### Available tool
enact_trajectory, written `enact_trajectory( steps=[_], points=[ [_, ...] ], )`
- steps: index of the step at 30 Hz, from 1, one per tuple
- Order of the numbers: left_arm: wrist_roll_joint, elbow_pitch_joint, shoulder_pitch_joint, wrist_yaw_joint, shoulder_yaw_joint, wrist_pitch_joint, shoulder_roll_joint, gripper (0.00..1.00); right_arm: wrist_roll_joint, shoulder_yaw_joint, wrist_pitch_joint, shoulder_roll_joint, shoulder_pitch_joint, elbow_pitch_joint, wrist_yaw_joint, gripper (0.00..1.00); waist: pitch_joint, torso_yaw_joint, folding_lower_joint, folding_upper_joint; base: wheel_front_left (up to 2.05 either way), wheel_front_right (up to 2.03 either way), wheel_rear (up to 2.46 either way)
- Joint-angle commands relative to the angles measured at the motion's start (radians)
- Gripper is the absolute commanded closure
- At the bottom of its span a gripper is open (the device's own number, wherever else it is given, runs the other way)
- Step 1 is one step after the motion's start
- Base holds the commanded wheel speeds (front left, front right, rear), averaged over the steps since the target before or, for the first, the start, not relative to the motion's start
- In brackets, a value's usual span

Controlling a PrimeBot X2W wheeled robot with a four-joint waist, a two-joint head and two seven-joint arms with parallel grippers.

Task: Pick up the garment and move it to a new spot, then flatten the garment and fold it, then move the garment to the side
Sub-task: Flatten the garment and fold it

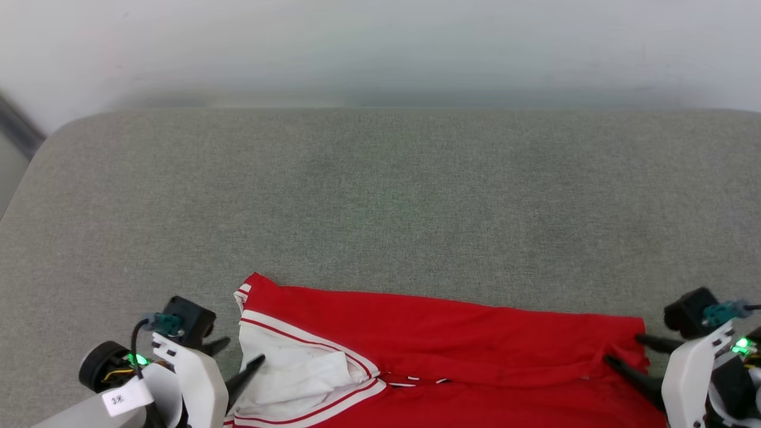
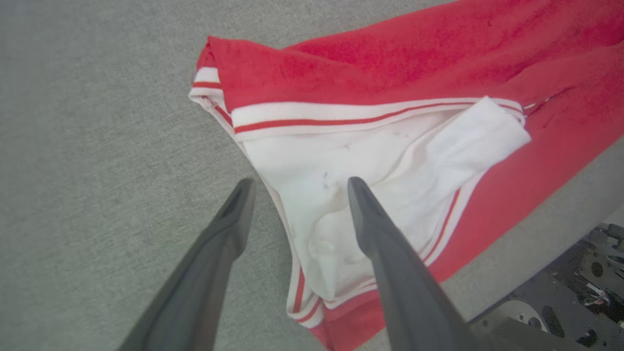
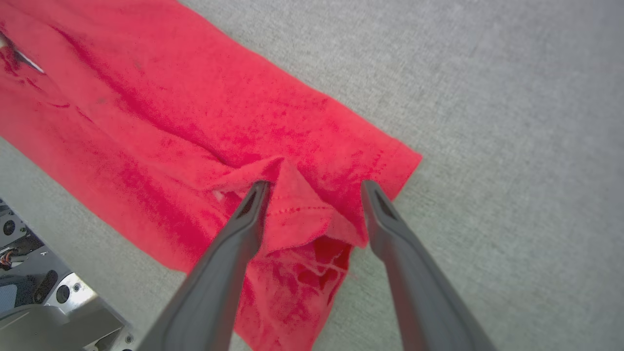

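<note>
Closest to the head camera are the two arms. The left gripper (image 1: 238, 355) is down in the left corner and the right gripper (image 1: 624, 349) in the right corner, with the jersey (image 1: 452, 333) stretched between them. It lies along the near edge of the grey surface (image 1: 380, 196), long axis running left to right, white sleeve end by the left arm and plain red end by the right. So each arm already has its own end and neither has to reach across.

In the left wrist view the gripper (image 2: 300, 187) is spread wide and holding nothing. One finger is over the bare surface and the other over the white sleeve (image 2: 351, 161), so the striped edge runs right between them.

Right wrist view is much the same. The gripper (image 3: 314, 187) is wide open and a bunched-up red corner (image 3: 302, 214) pokes up in the gap, but it's not pinched as far as I can tell.

My guess is whatever comes next works across that left-right line, with just the right end grabbed first.
</note>
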Motion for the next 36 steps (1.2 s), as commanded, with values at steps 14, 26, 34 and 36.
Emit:
enact_trajectory(
  steps=[14,26,34,36],
  points=[
    [0.133,-0.052,0.113,0.331,0.206,-0.368,-0.043,0.0,0.073,-0.324,0.015,-0.025,0.138,-0.117,-0.001,0.0,-0.014,0.006,0.0001,0.0,0.0,0.0,0.0],
    [0.452,-0.1,0.302,0.372,0.542,-0.374,-0.247,0.0,0.288,-0.462,0.197,0.061,0.249,-0.007,-0.001,0.0,0.03,0.047,0.0001,0.0,0.0,0.0,0.0],
    [0.61,-0.099,0.378,0.314,0.68,-0.373,-0.371,0.0,0.355,-0.431,0.287,0.127,0.28,0.054,-0.001,0.0,0.057,0.078,0.0001,0.0,0.0,0.0,0.0],
    [0.646,-0.091,0.393,0.29,0.71,-0.373,-0.403,0.0,0.376,-0.412,0.315,0.145,0.288,0.055,-0.001,0.0,0.064,0.083,0.0001,0.0,0.0,0.0,0.0]
  ],
)
